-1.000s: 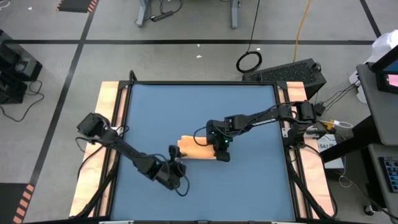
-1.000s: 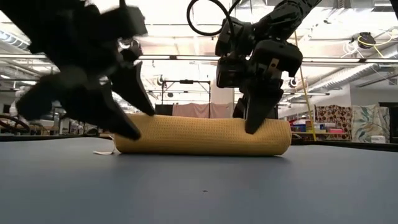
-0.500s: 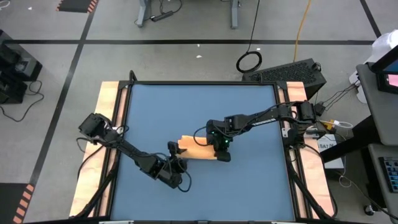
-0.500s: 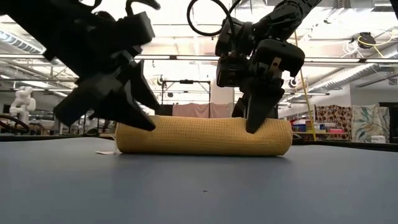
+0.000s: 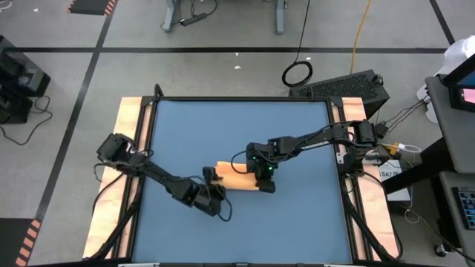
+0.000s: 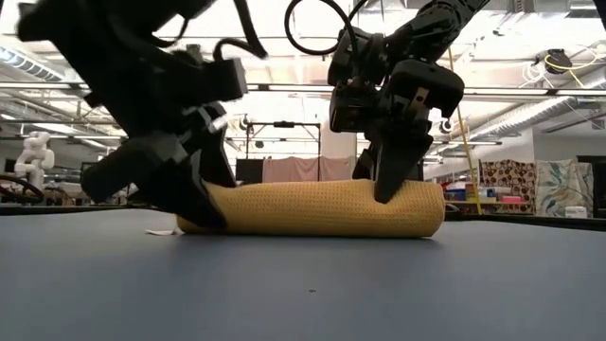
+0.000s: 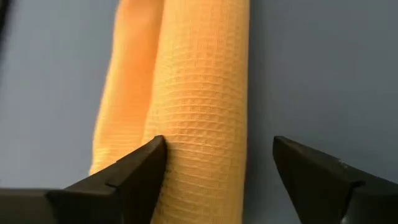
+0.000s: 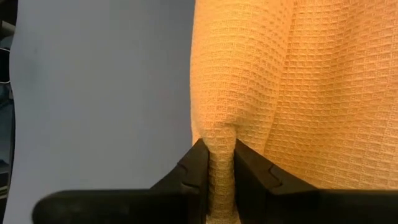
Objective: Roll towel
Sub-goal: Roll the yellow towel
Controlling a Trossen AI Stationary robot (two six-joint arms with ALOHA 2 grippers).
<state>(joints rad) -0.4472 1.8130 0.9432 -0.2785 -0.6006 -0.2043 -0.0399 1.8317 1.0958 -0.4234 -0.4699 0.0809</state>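
Towel [image 8: 261, 93], rolled; right wrist view shows right tool [image 8: 216, 163] pinching it.

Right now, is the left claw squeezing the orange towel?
No, in the left wrist view the left gripper is spread open around the rolled towel, with a gap on one side.

Rolled towel [image 6: 317, 208] on table [image 6: 303, 284]; right claw [image 6: 383, 189] pinching it; left claw [image 6: 189, 204] at other end.
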